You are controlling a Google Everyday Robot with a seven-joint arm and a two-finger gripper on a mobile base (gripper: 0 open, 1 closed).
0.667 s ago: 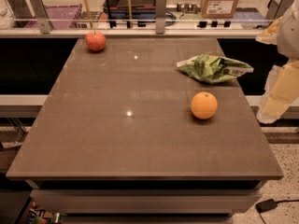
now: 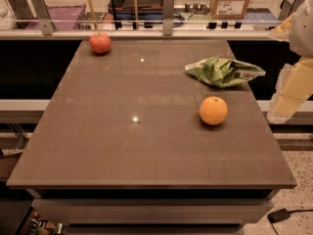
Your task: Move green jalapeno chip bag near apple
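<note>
The green jalapeno chip bag (image 2: 224, 71) lies crumpled at the right side of the brown table (image 2: 122, 151), with its barcode end pointing right. The apple (image 2: 100, 43), small and red, sits at the table's far left corner. My gripper (image 2: 292, 89) hangs at the right edge of the view, off the table's right side. It is to the right of the bag and apart from it, and nothing shows in it.
An orange citrus fruit (image 2: 213, 110) sits in front of the bag. A rail with posts (image 2: 167, 6) runs along the table's far edge. Behind it are a cardboard box (image 2: 231, 0) and a purple bin (image 2: 61, 14).
</note>
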